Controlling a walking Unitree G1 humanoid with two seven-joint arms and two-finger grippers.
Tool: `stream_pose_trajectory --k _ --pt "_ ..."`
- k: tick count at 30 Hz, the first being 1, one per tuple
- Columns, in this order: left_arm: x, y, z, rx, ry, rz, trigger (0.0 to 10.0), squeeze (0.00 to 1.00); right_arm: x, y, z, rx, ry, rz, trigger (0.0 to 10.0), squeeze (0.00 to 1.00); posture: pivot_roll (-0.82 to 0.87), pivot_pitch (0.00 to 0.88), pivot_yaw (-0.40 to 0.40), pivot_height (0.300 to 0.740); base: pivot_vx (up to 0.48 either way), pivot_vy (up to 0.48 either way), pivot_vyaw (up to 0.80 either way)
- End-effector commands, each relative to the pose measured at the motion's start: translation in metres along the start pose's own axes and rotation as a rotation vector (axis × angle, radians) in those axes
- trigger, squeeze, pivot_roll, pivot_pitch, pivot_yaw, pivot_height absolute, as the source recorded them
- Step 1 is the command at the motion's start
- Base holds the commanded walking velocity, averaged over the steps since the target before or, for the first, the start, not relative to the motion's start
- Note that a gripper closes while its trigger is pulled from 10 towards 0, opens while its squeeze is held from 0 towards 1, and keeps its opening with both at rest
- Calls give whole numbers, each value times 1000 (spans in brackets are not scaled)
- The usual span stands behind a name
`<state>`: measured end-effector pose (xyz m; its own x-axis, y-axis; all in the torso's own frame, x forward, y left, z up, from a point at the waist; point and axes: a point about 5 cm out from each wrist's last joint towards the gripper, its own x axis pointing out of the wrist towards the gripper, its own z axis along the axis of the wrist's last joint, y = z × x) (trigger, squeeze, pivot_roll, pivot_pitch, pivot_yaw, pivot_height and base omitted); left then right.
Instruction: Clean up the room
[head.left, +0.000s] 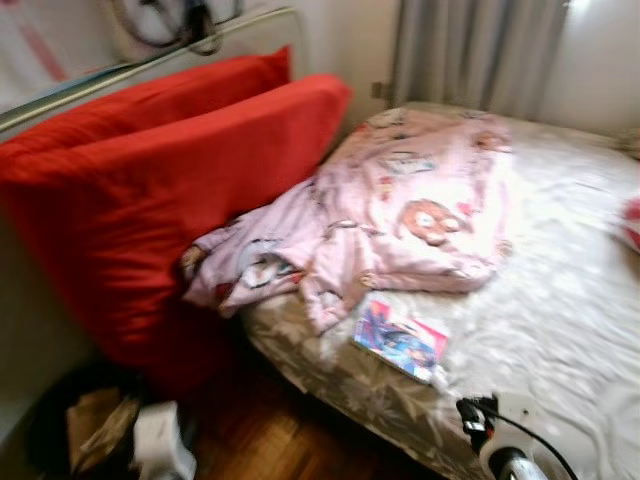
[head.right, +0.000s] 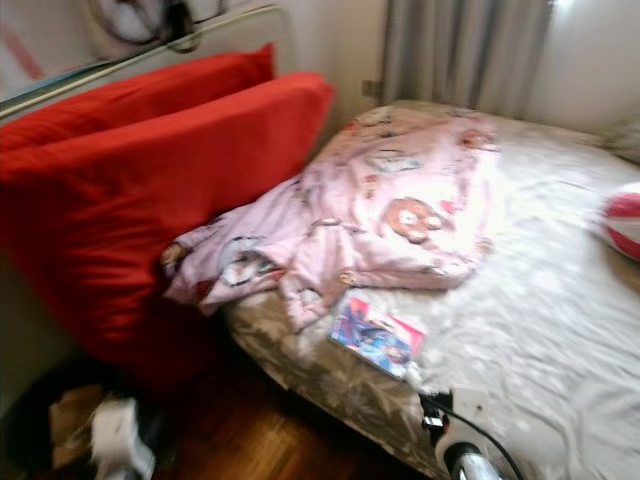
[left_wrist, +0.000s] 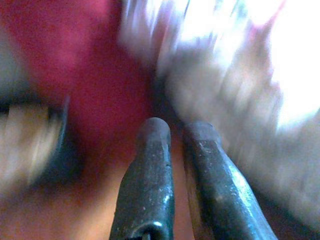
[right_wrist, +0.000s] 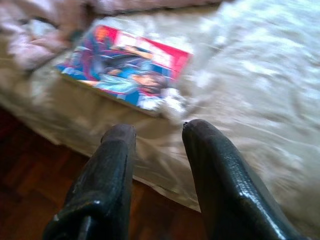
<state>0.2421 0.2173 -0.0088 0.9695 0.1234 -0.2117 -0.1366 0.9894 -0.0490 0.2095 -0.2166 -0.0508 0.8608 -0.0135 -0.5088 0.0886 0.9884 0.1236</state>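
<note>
A colourful comic book (head.left: 400, 338) (right_wrist: 127, 67) lies flat near the bed's front edge, just below a crumpled pink patterned garment (head.left: 400, 205). My right gripper (right_wrist: 157, 132) hovers over the edge of the bed, short of the book, open with nothing between its fingers. The right arm (head.left: 505, 445) shows at the bottom right. My left gripper (left_wrist: 176, 130) is shut and empty, hanging low by the red cushions and the bed's side, in a blurred view.
Two big red cushions (head.left: 150, 190) lean against the wall left of the bed (head.left: 570, 300). On the wooden floor (head.left: 270, 435) at lower left lie a dark bag, cardboard (head.left: 95, 425) and a white item (head.left: 160, 440). A red-and-white striped thing (head.right: 625, 220) sits at the right edge. Grey curtains (head.left: 470, 50) hang behind.
</note>
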Motion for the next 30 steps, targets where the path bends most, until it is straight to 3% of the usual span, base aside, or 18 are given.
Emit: stream_pose_trajectory --k 1,6,7,8,9,12,17,19,22,24,26,27,30 --pt "1 1 11 26 -75 -20 10000 0 -3 0 -1 -7 -22 12 10000 0 44 0 35 740 0 0 0" --pt "-13 -7 11 35 -144 -80 10000 0 -16 -4 -14 -18 -40 16 10000 0 58 0 16 740 0 0 0" --pt "-17 -12 12 50 -158 -113 10000 0 -4 7 12 -65 -166 49 10000 0 62 0 12 740 0 0 0" --pt "-25 -17 13 73 -178 -149 10000 0 5 25 53 -127 -352 101 10000 0 70 0 1 740 0 0 0" --pt "-25 -17 13 73 -178 -149 10000 0 5 25 53 -127 -352 101 10000 0 70 0 1 740 0 0 0" --pt "-40 -18 17 102 -206 -156 10000 0 3 31 84 -215 -487 121 10000 0 92 0 -16 740 0 0 0" --pt "-56 -16 22 128 -221 -186 10000 0 -6 32 97 -254 -567 141 10000 0 78 0 -16 740 0 0 0" --pt "-64 -16 23 148 -224 -204 10000 0 -15 23 94 -194 -572 100 10000 0 73 0 -28 740 0 0 0" --pt "-68 -15 27 152 -226 -197 10000 0 -23 14 87 -190 -540 66 10000 0 72 0 -34 740 0 0 0" --pt "-69 -13 33 150 -230 -174 10000 0 -34 -2 67 -187 -441 5 10000 0 83 0 -46 740 0 0 0" --pt "-68 -12 34 152 -231 -167 10000 0 -37 -9 59 -191 -412 -37 10000 0 91 0 -48 740 0 0 0" --pt "-67 -11 37 153 -229 -160 10000 0 -42 -20 45 -130 -365 -118 10000 0 100 0 -41 740 0 0 0" --pt "-67 -10 40 147 -231 -154 10000 0 -45 -23 31 -91 -327 -156 10000 0 95 0 -32 740 0 0 0"
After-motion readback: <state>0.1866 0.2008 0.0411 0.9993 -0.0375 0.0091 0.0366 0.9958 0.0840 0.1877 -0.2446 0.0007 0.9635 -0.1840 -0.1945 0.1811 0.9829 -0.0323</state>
